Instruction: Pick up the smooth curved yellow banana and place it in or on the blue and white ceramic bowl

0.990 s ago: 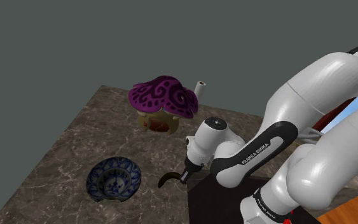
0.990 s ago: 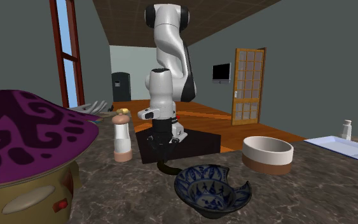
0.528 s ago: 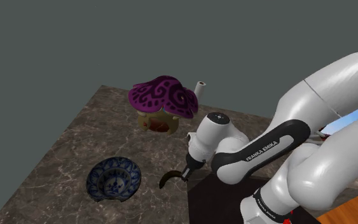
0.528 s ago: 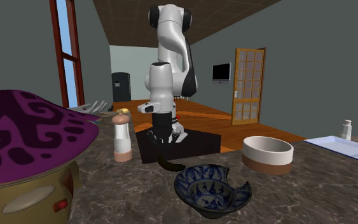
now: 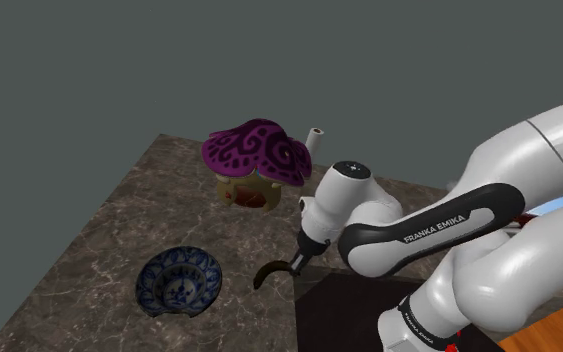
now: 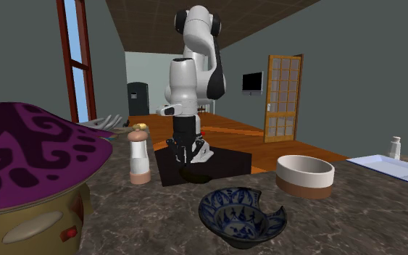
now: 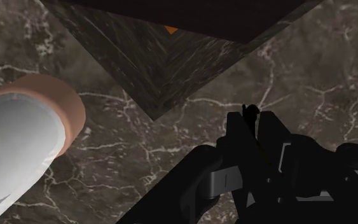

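What I fear most is a slip. The jaws pinch the banana (image 5: 269, 268) only at one end, so its long curved body hangs out to the side. It could turn or slide out on the way.

A second risk is at the bowl (image 5: 179, 283). Its rim has a notch, and a banana let go too early or off centre may hit the rim and roll onto the tabletop (image 5: 109, 230).

The banana is drawn dark, almost black, not yellow. In the shoulder view it is at lower centre. Its right end sits between the jaws and the rest curves down and left toward the bowl, which is near, at lower left. In the second exterior view it hangs just under the jaws at centre, above and left of the bowl, and seems to be off the tabletop.
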Action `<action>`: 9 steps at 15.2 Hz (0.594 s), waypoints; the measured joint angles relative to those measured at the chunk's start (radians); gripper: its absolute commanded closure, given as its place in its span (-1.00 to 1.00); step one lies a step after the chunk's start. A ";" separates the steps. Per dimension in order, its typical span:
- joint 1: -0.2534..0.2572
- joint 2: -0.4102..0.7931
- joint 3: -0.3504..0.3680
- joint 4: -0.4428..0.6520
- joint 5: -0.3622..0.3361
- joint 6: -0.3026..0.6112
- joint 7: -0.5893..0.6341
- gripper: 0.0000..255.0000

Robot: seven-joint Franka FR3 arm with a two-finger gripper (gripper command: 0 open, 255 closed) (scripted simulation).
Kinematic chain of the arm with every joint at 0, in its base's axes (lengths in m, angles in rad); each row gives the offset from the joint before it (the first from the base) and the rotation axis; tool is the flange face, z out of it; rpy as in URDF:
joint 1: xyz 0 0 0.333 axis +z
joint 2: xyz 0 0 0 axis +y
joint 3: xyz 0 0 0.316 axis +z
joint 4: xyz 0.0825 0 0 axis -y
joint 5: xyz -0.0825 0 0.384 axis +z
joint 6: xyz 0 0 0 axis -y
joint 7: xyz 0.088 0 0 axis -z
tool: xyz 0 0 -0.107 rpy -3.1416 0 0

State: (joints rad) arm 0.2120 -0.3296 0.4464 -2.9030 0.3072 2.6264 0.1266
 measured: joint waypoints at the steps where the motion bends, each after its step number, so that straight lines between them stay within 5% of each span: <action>1: 0.002 -0.017 -0.003 0.007 0.000 -0.023 0.001 1.00; 9: 0.017 -0.158 -0.036 0.039 0.001 -0.195 -0.007 1.00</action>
State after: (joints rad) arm 0.2285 -0.4874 0.4101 -2.8643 0.3083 2.4310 0.1191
